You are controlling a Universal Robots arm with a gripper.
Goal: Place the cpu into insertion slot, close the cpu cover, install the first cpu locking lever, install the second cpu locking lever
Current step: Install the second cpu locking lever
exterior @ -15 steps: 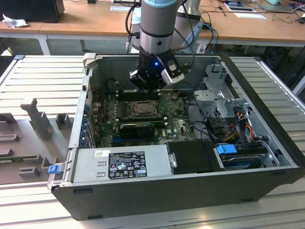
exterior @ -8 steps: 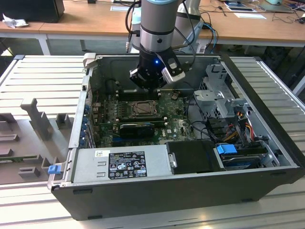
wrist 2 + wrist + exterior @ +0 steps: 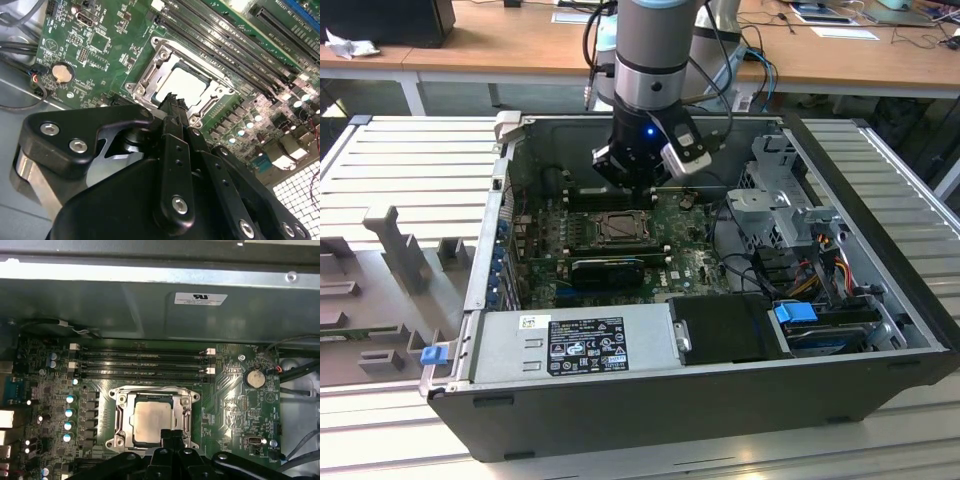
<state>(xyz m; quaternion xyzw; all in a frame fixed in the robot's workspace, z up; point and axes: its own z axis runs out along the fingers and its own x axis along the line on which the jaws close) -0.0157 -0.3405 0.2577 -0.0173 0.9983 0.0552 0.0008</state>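
One cpu (image 3: 151,421) lies flat in the insertion slot (image 3: 116,423), at lower centre of the first wrist view and centre of the second wrist view. Its top is pale silver-grey, square, unmarked as far as can be seen. The cpu cover (image 3: 152,392) frames the chip, lying down around it. The gripper (image 3: 171,436) hangs just above the slot's near edge, fingers pressed together with nothing between them. In the exterior view, the arm stands over the motherboard (image 3: 685,255) inside the open computer case (image 3: 880,250), at upper centre.
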